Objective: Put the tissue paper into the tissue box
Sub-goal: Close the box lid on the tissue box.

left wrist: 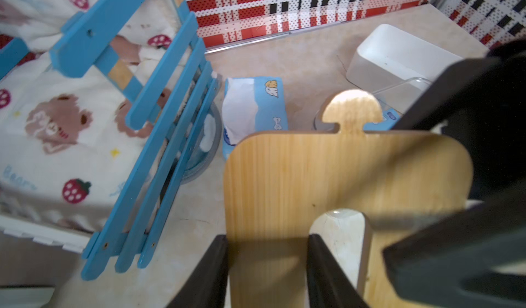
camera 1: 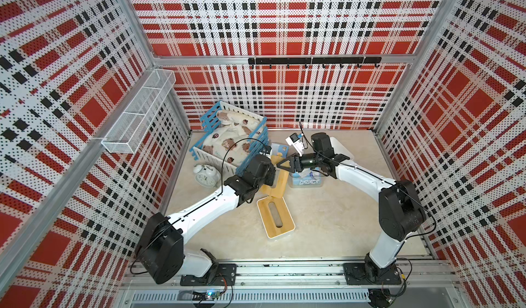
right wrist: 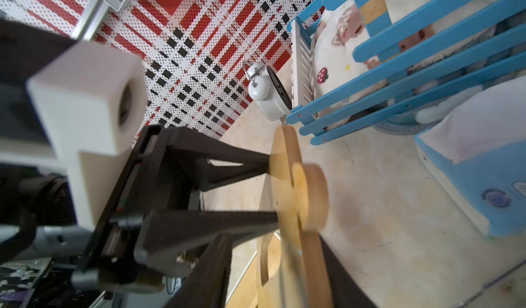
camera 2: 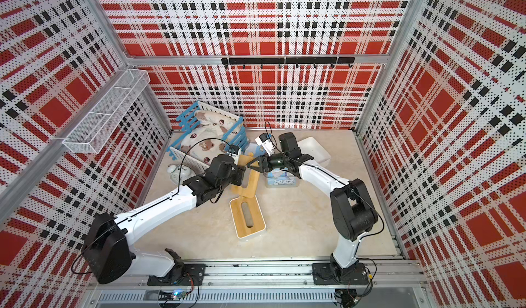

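Our left gripper (left wrist: 267, 238) is clamped on the wooden lid (left wrist: 341, 172). Its two black fingers (left wrist: 210, 272) pinch the strip of wood between the lid's edge and its slot. Our right gripper (right wrist: 274, 244) meets the same lid from the opposite side. The end with the round tab lies between its jaws, but we cannot tell whether they press on the wood or stand just off it. In both top views the lid hangs tilted between our two wrists, and its lower end is near the lidded tissue box (camera 1: 275, 217), which lies on the table (camera 1: 327, 221) with its own slotted wooden top in place.

Just beyond the held lid, the first tissue pack (left wrist: 256, 107) lies on the table, light blue with a cartoon print. A white sheet sticks out of it, and it sits just beside the slats of the blue crib (left wrist: 159, 98). The second tissue pack (camera 1: 306, 180) sits on the table under our right wrist, partly hidden by it. This second pack is in a clear plastic box. The open white tissue box (left wrist: 398, 50) stands behind the right arm, near the back wall, with no lid on it.

The crib holds a bear-and-strawberry blanket (camera 1: 225, 144). A white alarm clock (camera 1: 206, 174) stands at the crib's near corner, close to our left arm
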Controlling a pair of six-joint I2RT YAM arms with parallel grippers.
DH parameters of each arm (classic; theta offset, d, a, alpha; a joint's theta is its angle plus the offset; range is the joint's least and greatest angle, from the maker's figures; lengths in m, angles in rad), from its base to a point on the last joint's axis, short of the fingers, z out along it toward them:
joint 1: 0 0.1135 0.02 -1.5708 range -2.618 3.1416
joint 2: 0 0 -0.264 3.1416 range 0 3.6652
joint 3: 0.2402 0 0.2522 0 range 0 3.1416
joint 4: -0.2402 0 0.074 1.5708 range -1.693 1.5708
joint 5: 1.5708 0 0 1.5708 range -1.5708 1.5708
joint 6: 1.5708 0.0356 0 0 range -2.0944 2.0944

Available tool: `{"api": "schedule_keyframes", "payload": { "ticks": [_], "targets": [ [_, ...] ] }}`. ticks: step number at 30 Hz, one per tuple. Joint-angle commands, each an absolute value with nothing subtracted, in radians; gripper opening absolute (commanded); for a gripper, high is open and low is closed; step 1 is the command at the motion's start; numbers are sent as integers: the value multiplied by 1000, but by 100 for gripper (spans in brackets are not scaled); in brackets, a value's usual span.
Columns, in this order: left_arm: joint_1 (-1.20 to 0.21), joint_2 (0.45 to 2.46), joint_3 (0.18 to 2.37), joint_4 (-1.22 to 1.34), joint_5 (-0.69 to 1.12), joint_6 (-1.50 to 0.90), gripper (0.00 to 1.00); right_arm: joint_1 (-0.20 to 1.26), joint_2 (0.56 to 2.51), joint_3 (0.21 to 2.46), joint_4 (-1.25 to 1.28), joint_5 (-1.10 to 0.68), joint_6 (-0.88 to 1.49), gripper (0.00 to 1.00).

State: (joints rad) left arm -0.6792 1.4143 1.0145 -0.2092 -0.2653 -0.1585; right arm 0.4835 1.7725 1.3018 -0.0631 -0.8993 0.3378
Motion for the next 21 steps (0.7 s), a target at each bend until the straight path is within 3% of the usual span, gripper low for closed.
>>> {"api": "schedule_keyframes", "payload": {
  "ticks": [1,6,7,10,16,21],
  "targets": [
    [-701,1452,1063,-129,-213,-99,24,479,1772,1293,-65,-934,334,33],
    [-707,1486,1085,-118,-180,-98,25,452,1736,1244,-67,-897,342,2],
    [-709,1491,1091,-117,-171,-103,25,446,1727,1235,-67,-887,344,0],
    [-708,1494,1100,-107,-130,-127,31,426,1693,1191,-45,-861,367,0],
    [-690,1467,1106,-35,-55,-242,61,341,1573,1070,87,-820,514,0],
    [-608,1430,1046,128,109,-499,69,291,1460,979,260,-754,723,0]
  ]
}}
